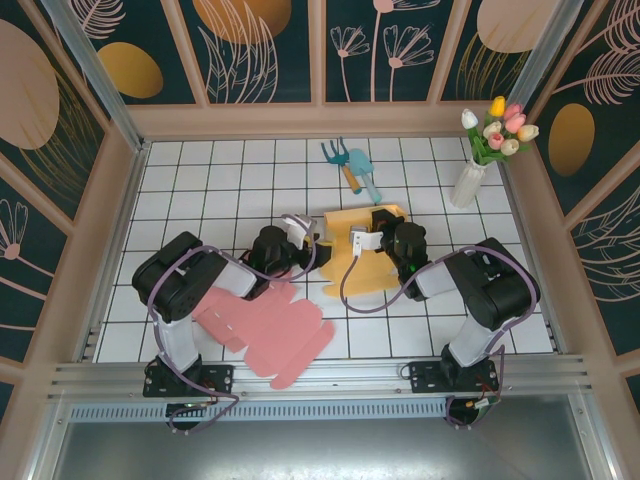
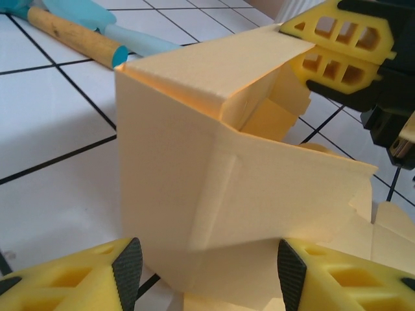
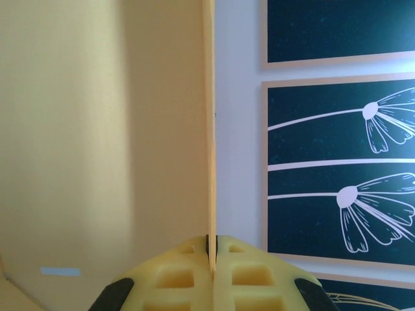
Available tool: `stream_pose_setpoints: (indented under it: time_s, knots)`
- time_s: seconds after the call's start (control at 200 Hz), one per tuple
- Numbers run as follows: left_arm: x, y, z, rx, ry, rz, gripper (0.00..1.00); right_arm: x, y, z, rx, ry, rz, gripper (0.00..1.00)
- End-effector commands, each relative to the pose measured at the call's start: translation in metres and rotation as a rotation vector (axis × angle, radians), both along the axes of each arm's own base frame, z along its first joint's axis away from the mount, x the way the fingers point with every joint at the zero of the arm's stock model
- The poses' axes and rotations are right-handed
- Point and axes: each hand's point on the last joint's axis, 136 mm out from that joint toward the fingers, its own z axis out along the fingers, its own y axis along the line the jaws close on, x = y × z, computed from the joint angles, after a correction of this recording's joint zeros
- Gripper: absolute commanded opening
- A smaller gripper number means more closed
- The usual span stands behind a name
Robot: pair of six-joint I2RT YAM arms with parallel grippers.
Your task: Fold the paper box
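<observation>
Left end effector gapes wide, paper box directly ahead; right end effector is clamped on its upright flap.

No legible text or labels.

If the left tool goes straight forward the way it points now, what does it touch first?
The box: its near wall stands right ahead of the open left tool, in line with the gap. It looks very close.
</observation>
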Motion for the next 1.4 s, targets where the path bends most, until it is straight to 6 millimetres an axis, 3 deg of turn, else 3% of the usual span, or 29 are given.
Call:
stream_pose_setpoints:
  time_s: [0.0, 0.295, 0.415, 0.686, 0.996, 1.396]
  knots:
    - [0.011, -0.006, 0.003, 0.014, -0.022, 0.015, 0.6, -0.01, 0.001, -0.029, -0.042, 0.083, 0.021, 0.0]
    - [0.036, -0.004, -0.004, 0.089, -0.043, 0.104, 0.61, -0.013, 0.0, -0.042, -0.103, 0.117, 0.037, 0.0]
    - [0.039, -0.006, -0.005, 0.089, -0.048, 0.106, 0.61, -0.015, -0.005, -0.058, -0.192, 0.138, 0.036, 0.0]
    - [0.048, -0.01, -0.012, 0.098, -0.047, 0.124, 0.61, -0.018, -0.002, -0.062, -0.219, 0.151, 0.055, 0.0]
    - [0.068, 0.006, -0.018, 0.123, -0.057, 0.278, 0.6, -0.022, 0.001, -0.067, -0.231, 0.166, 0.068, 0.0]
    - [0.085, 0.023, -0.026, 0.16, -0.05, 0.429, 0.51, -0.026, 0.003, -0.07, -0.233, 0.18, 0.08, 0.0]
